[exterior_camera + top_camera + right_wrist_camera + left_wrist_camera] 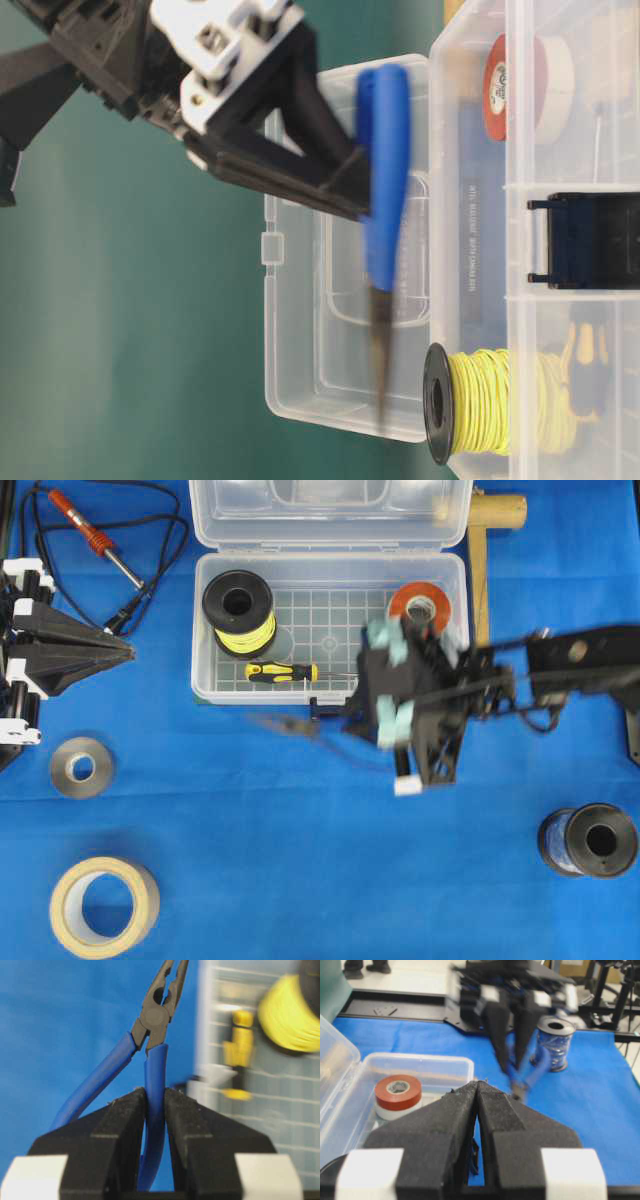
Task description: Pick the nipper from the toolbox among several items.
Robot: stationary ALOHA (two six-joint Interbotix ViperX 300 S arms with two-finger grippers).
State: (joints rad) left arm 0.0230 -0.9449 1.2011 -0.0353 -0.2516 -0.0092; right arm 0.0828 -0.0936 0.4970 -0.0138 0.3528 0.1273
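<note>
Right pincer [155,1110]: clamped on one blue handle of the nipper [152,1035], outside the toolbox [205,670].
Left pincer [479,1110]: closed, empty.
Writing: toolbox wall print, illegible.

Light is bright and even with only faint shadows, the right arm [560,670] is smeared by motion blur overhead and in the left wrist view, the nipper [383,230] is streaked at table level, and the toolbox [260,1080] behind the sharp nipper is blurred.

The nipper [290,723] hangs in front of the toolbox [205,670], outside it.
</note>
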